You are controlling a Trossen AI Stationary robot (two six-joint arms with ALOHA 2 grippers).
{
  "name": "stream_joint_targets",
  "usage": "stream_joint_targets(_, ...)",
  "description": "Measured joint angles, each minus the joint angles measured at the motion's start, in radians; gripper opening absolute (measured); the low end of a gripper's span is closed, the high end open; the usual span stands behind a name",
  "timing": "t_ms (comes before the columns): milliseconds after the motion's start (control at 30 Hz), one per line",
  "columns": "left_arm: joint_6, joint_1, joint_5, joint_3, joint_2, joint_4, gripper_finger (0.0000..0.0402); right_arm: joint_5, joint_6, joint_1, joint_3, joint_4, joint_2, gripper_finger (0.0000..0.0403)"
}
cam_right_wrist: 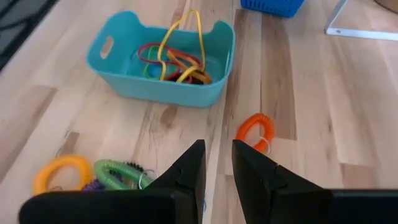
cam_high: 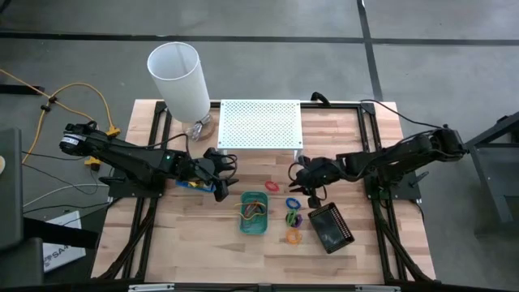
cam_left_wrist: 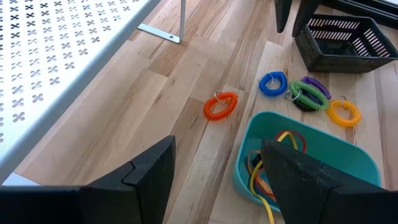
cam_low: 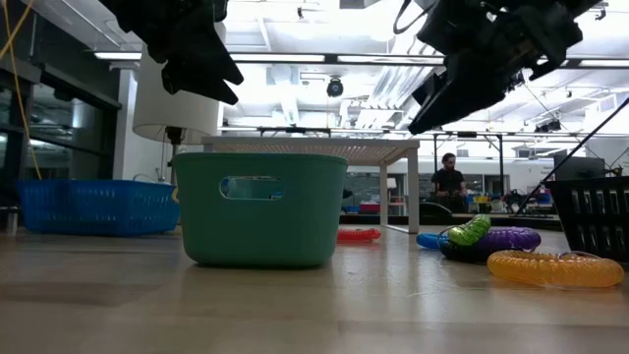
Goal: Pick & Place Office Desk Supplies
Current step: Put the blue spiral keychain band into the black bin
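Observation:
A teal tray point(cam_high: 253, 212) at the table's middle holds several coloured rubber bands point(cam_right_wrist: 177, 59). An orange-red coil ring point(cam_high: 272, 186) lies flat on the wood beyond it. Blue point(cam_left_wrist: 272, 83), green-and-purple point(cam_left_wrist: 308, 93) and yellow point(cam_left_wrist: 344, 112) coil rings lie to the tray's right. My left gripper point(cam_left_wrist: 214, 186) is open and empty, raised left of the teal tray, over a blue tray point(cam_high: 190, 185). My right gripper point(cam_right_wrist: 219, 171) hangs above the table near the orange-red ring point(cam_right_wrist: 255, 130), with a narrow gap between its fingers and nothing in it.
A black mesh basket point(cam_high: 330, 227) stands right of the coil rings. The white perforated shelf point(cam_high: 259, 123) stands at the far middle, and the white cylindrical lamp point(cam_high: 180, 77) at the far left. Bare wood lies toward the near edge. A person point(cam_low: 448, 179) sits far behind.

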Motion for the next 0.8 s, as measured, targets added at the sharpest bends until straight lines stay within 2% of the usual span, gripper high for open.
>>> stream_joint_targets(167, 0.0, 0.0, 0.0, 0.0, 0.0, 0.0, 0.023, 0.052, -0.008, 0.022, 0.099, -0.134, 0.05, 0.0066)
stream_joint_targets(567, 0.0, 0.0, 0.0, 0.0, 0.0, 0.001, 0.023, 0.015, -0.087, 0.039, 0.383, -0.36, 0.296, 0.0066)
stream_joint_targets(800, 0.0, 0.0, 0.0, 0.001, 0.0, 0.017, 0.023, 0.011, -0.091, 0.039, 0.428, -0.429, 0.356, 0.0066)
